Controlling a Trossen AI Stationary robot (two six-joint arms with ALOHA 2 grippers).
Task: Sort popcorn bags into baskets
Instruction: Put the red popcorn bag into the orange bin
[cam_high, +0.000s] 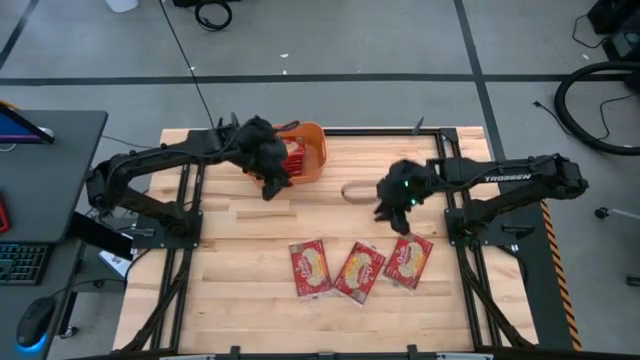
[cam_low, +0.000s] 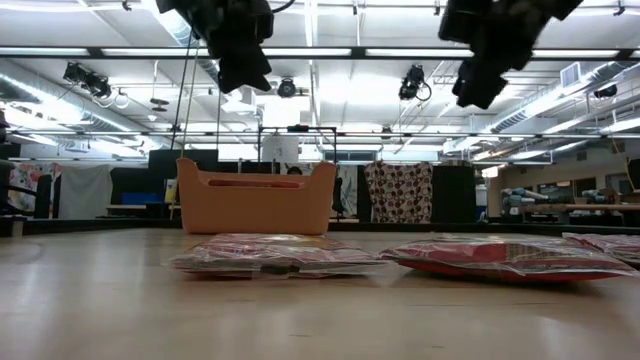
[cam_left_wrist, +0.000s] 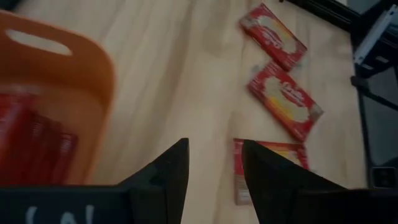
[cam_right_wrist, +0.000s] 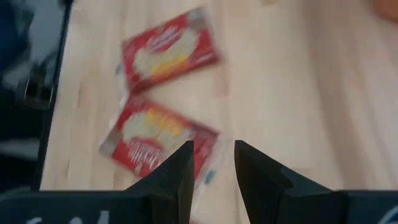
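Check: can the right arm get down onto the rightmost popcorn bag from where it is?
Probably yes. The right claw hangs open and empty just above the rightmost popcorn bag, with bare table between them and the left claw away by the orange basket.

Two flat red popcorn bags lie on the pale desk in the foreground — a third shows only at the edge; behind them stands the orange basket, red packets showing just above its rim; two dark tools hang overhead — left tool, right tool — both well clear of the bags.
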